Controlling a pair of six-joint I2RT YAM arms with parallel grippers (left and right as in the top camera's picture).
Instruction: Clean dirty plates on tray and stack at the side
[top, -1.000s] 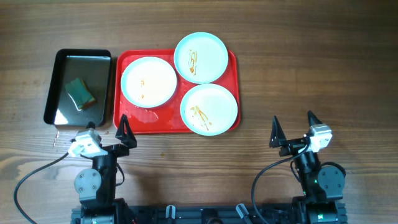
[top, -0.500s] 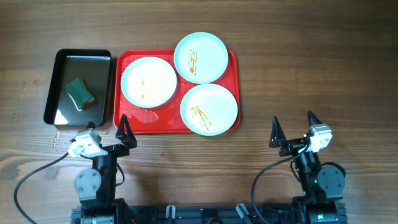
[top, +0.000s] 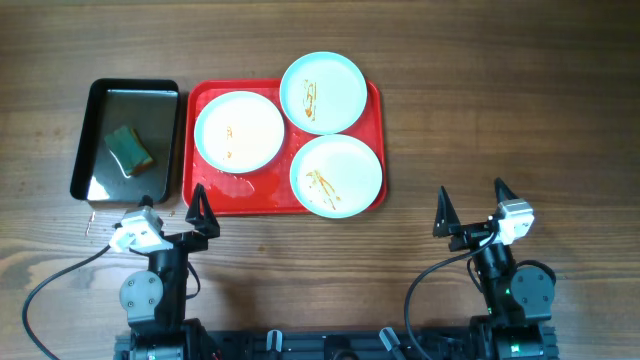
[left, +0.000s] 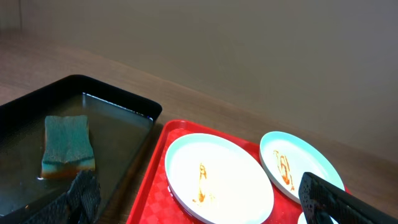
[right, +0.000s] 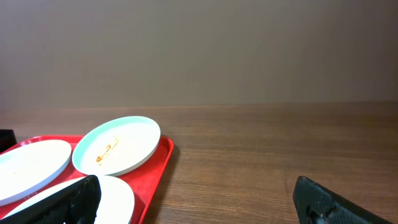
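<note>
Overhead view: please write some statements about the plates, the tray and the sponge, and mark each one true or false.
1. Three plates are on the tray. True.
2. The sponge lies on the tray. False: it lies in the pan.
3. The left gripper and the right gripper are both open. True.
4. The plates are stacked. False: they lie side by side.

The table (top: 500, 100) is matt, grained wood. The red tray (top: 270, 200) looks plastic, finely textured; its plates (top: 239, 131) are smooth and faintly glossy. At the tray's 9 o'clock, the black pan (top: 80, 150) gleams like metal, holding a porous, rough-looking sponge (top: 129, 148).
</note>
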